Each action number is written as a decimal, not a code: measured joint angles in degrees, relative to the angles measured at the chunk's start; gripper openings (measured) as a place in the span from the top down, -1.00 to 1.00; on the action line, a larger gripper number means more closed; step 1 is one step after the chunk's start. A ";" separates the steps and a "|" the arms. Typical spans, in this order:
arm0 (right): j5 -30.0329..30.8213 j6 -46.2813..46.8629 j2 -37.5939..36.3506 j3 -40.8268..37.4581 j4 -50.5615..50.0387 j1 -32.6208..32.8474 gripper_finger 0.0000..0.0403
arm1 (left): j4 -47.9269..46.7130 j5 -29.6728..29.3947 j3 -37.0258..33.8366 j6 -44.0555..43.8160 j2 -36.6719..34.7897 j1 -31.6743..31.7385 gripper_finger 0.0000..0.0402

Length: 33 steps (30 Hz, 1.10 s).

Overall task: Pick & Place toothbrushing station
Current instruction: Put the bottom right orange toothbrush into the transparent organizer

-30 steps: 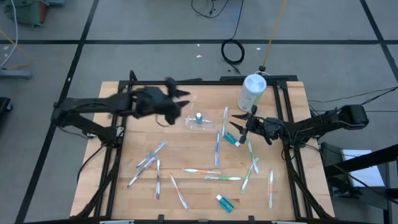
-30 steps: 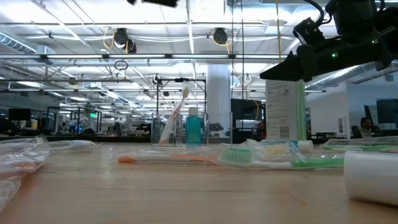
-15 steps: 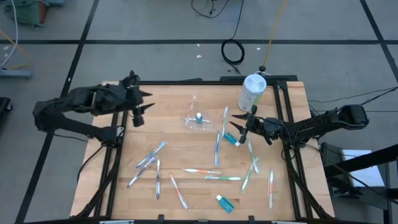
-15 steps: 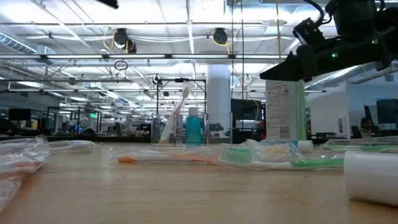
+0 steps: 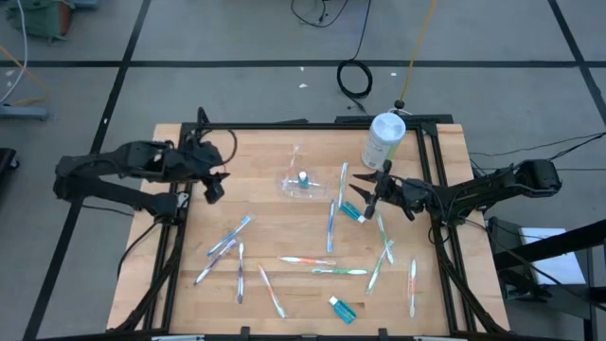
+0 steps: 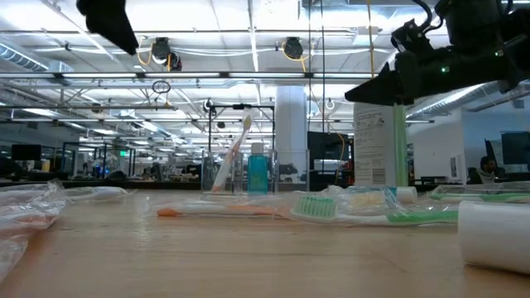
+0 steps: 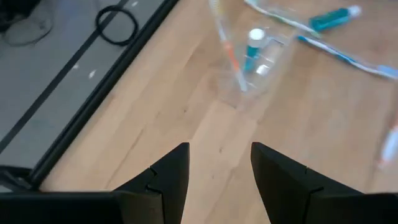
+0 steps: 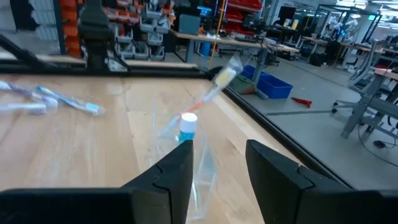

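On the desk (image 5: 312,237) seen from above, the toothbrushing station (image 5: 301,182) is standing near the twelve o'clock edge, already carrying an orange toothbrush and a small white-capped tube, while many toothbrushes (image 5: 327,270) are lying loose toward six o'clock. So by my judgement the job is barely begun: most pieces are waiting to be picked. The left pincer (image 5: 210,175) is hovering at nine o'clock of the station, well apart from it; the right pincer (image 5: 371,192) is hanging at three o'clock of it, beside the white-and-green canister (image 5: 383,139).

At desk height, a green toothbrush (image 6: 373,213) is lying in front, and the station's tube (image 6: 257,170) is standing upright behind.

Past the left wrist, the left pincer's fingers (image 7: 171,177) are standing parted with nothing between them, the station (image 7: 249,62) lying ahead.

Past the right wrist, the fingers (image 8: 174,174) are likewise spread and empty, facing the station (image 8: 186,143).
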 joint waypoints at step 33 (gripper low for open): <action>-16.52 67.04 0.04 31.63 -92.20 22.50 0.31 | 30.73 7.67 -23.34 12.60 -7.06 -4.48 0.12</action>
